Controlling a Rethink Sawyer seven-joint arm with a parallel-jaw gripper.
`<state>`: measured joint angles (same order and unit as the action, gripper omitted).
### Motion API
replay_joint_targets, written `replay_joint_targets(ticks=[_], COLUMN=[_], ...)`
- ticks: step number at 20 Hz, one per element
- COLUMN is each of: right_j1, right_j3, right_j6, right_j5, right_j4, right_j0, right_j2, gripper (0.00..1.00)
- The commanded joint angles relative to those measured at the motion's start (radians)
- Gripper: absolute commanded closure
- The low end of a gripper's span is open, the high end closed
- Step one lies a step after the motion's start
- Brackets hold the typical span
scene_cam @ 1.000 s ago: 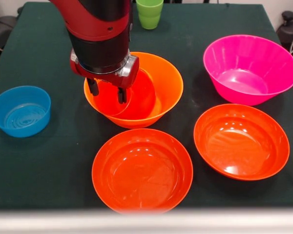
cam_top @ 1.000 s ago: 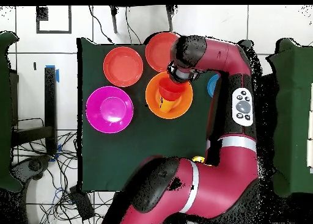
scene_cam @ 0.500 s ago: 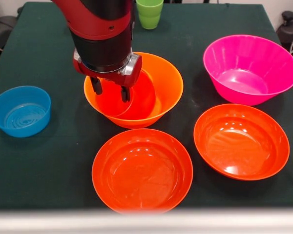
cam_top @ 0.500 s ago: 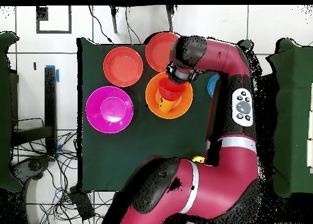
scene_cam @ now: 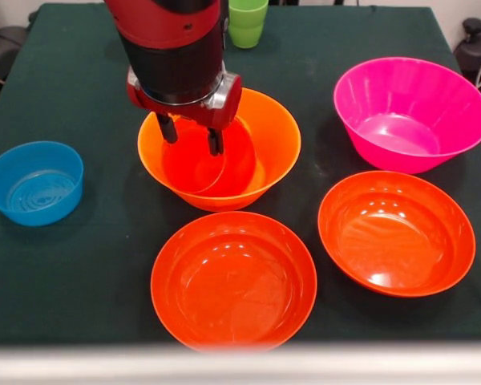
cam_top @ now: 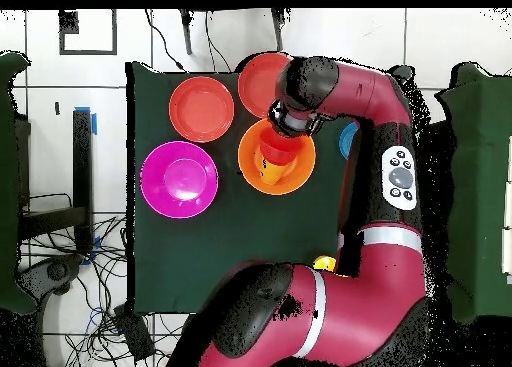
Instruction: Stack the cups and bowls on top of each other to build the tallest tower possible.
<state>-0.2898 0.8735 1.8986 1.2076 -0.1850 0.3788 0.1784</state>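
Note:
My gripper hangs open just above the left part of the large orange bowl, with nothing between its fingers. A red cup rests inside that orange bowl, below the fingertips and apart from them. In the overhead view the arm's wrist covers the gripper, and the orange bowl shows beside it. Two wide red-orange bowls sit at the near edge. The magenta bowl is at the right and the small blue bowl at the left. A green cup stands at the far edge.
A bit of yellow cup peeks out beside the arm in the overhead view. The dark green table cloth shows bare between the blue bowl and the near red-orange bowl. Cables lie on the floor left of the table.
The gripper has risen out of the orange bowl and shifted slightly right in the front view. The red cup stayed in place inside the orange bowl.

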Motion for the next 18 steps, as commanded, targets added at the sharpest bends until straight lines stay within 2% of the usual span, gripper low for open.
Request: replay_joint_targets(ticks=[1, 16, 18], right_j1=[-0.031, -0.048, -0.028], right_j3=[0.103, 0.138, 0.118], right_j6=[-0.003, 0.001, 0.013], right_j5=[0.124, 0.156, 0.088], right_j4=[0.009, 0.002, 0.002], right_j0=[-0.028, -0.029, -0.025], right_j2=[0.015, 0.005, 0.013], gripper=[0.00, 0.00, 0.00])
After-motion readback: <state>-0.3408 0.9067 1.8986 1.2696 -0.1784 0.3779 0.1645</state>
